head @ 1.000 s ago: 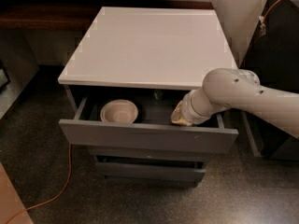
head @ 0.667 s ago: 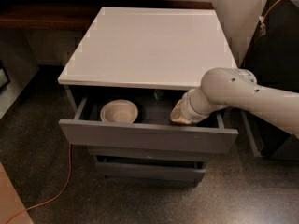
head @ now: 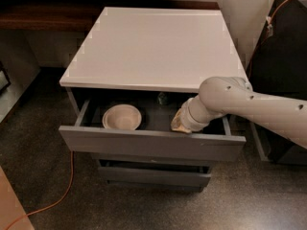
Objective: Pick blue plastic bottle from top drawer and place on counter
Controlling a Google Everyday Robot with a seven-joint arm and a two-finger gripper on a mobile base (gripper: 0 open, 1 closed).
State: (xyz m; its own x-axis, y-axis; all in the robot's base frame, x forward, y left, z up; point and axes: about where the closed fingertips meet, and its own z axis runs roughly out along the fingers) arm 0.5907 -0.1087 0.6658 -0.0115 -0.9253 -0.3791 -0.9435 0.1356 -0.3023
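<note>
The tool has moved a little lower since the earlier frame: the arm (head: 259,111) is still reaching in from the right, and the tool (head: 181,122) is staying down in the right part of the top drawer (head: 148,145). That drawer is standing pulled out beneath the front edge of the white worktop (head: 153,47). The tool's pale tip is sitting low behind the drawer front, and whether it is open or closed cannot be told. The blue plastic bottle is not showing plainly; the wrist and tool are covering the spot where they are reaching. A cream bowl (head: 122,117) is lying in the left half of the drawer, well apart from the tool. A small dark object (head: 163,98) is standing at the back, in shadow under the worktop. An orange cable (head: 67,190) is trailing across the floor at the lower left.
</note>
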